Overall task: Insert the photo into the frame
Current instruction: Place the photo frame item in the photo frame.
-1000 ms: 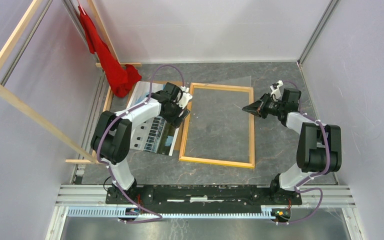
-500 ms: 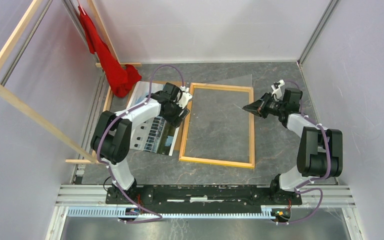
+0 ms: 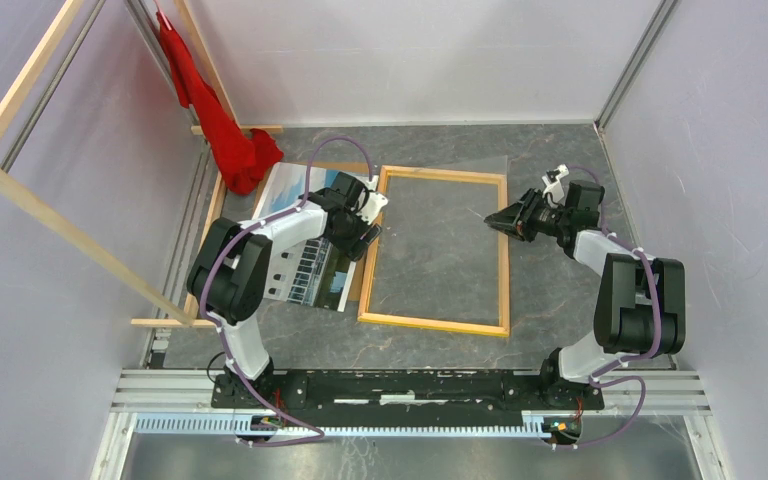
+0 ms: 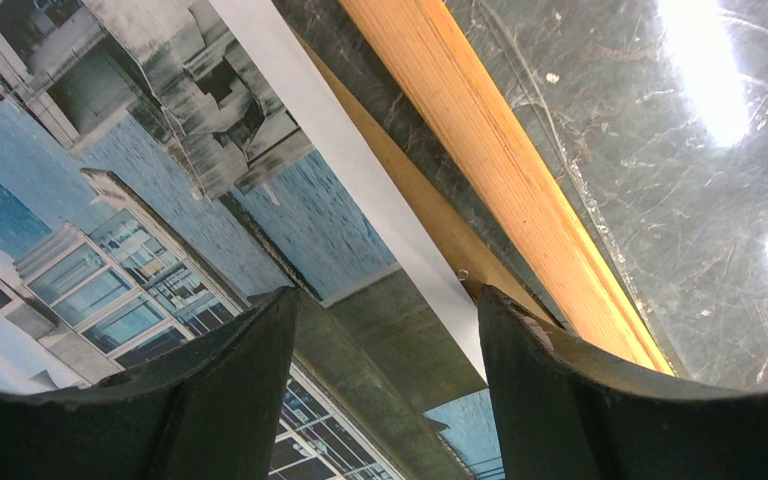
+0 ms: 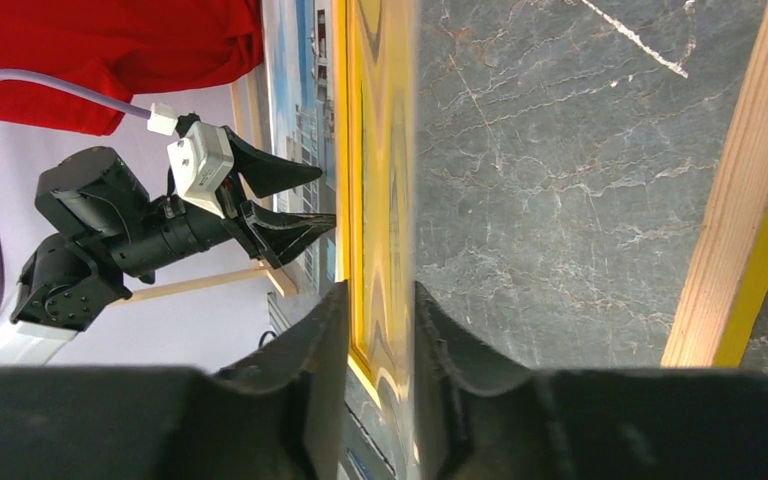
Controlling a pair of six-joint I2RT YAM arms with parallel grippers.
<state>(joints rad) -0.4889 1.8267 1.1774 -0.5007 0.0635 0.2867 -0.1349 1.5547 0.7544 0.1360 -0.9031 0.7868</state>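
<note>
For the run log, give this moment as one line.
left gripper open over photo | right gripper at clear sheet | photo outside frame

This is a robotics lab, more exactly a closed test cell. Two robot arms, the left arm [image 3: 260, 235] and the right arm [image 3: 630, 290], are bolted to an aluminium rail [image 3: 410, 385] at the near edge of a grey, stone-patterned table [image 3: 560, 160]. Plain white panels [image 3: 410, 60] held by metal posts [image 3: 635, 65] close the table on three sides. Purple cables [image 3: 335, 140] run openly along the arms. A small white camera box [image 5: 200, 165] sits on the left gripper [image 5: 327, 198]. Bare wooden bars [image 3: 60, 215] stand at the left side.
</note>
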